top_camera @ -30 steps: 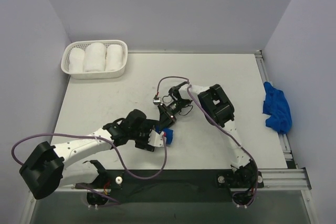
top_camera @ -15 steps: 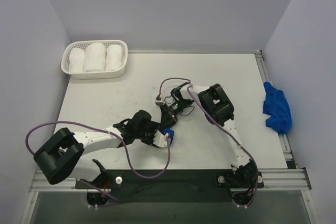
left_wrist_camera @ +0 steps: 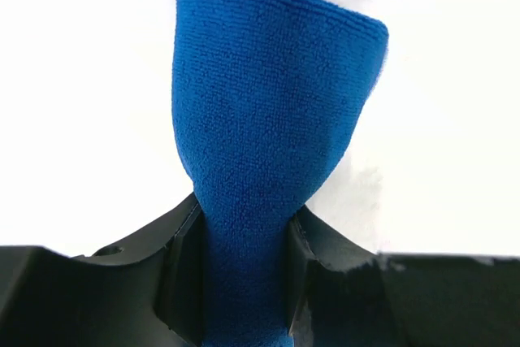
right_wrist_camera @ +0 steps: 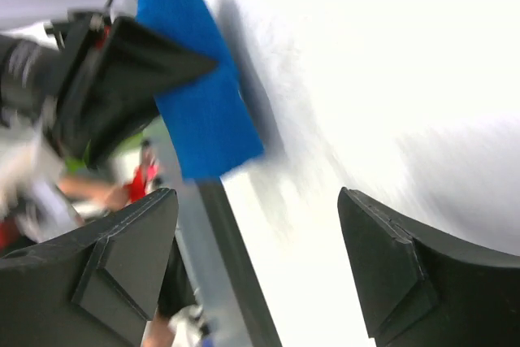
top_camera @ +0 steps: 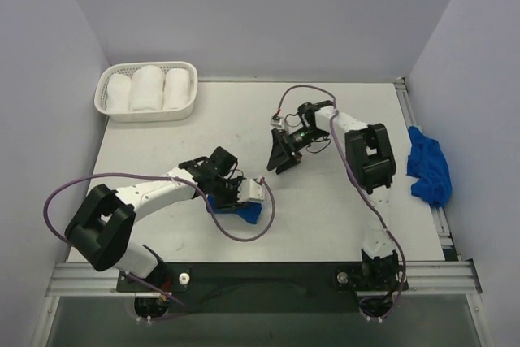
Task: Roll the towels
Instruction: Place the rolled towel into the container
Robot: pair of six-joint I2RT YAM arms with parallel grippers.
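At the table's near middle: we've got the rolled blue towel (top_camera: 246, 214), a short fat bundle; whether it rests on the table (top_camera: 162, 160) we can't tell
Left gripper (top_camera: 245, 201): we see its fingers (left_wrist_camera: 183, 270) pinching the middle of the roll, cloth squeezed narrow between them
Right gripper (top_camera: 283, 154): fingers (right_wrist_camera: 130, 258) spread wide, holding nothing, apart from the roll
Second blue towel (top_camera: 429, 170): crumpled at the table's right edge
Basket (top_camera: 146, 118): far left corner, three white rolls (top_camera: 148, 88) inside
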